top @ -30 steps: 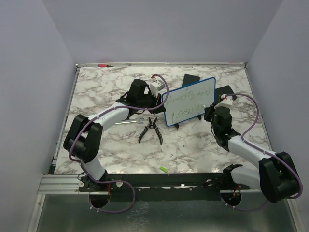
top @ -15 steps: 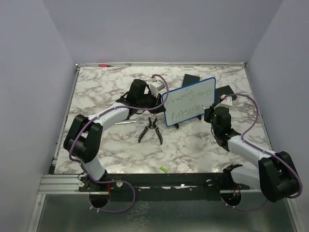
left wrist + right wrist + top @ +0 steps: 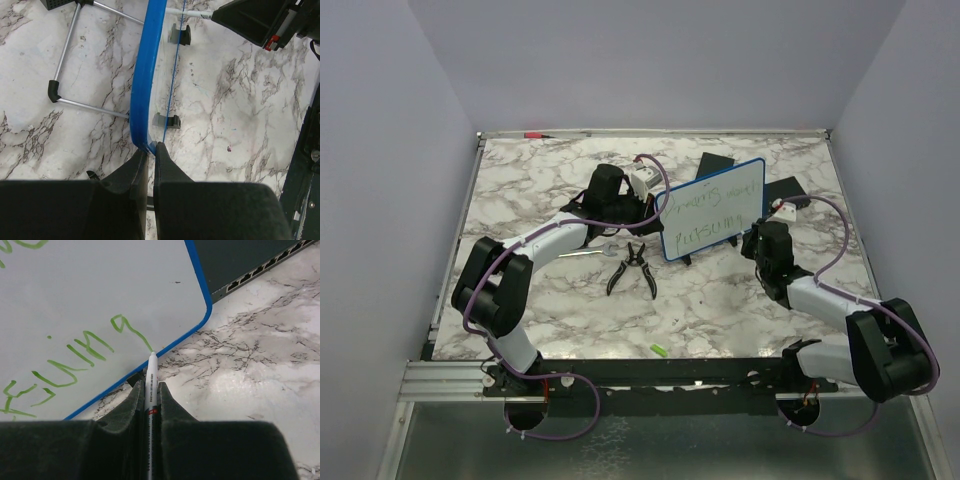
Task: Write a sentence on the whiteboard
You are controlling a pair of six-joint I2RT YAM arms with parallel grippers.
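Nearest you on the worktop, a small green piece [image 3: 659, 349] lies loose by the near edge. It may be the cap, but it's too small to tell. Pliers [image 3: 632, 268] sit around the centre, well clear of the action.

Now your right gripper [image 3: 151, 390]: its fingers are closed on the marker [image 3: 151, 372], which points straight ahead. The tip sits at the tail of the last green stroke, low on the board [image 3: 100, 290] near its bottom right corner and just inside the blue frame. It looks to be in contact, though I can't be sure.

The board stands on its feet, right of centre and toward the far edge, directly ahead of that gripper with its face turned toward it. The sentence [image 3: 75, 355] runs in two green lines that fill most of the white. I'd call the writing close to done, and that last tail may be the final mark. What's left, I'd judge, is to lift off cleanly without dragging a streak onto the frame.

Farther out, your left gripper [image 3: 150, 150] is pinched on the board's left edge, one finger on each side of the frame, steadying it. Behind the board, black boxes [image 3: 716, 163] sit by the far edge.
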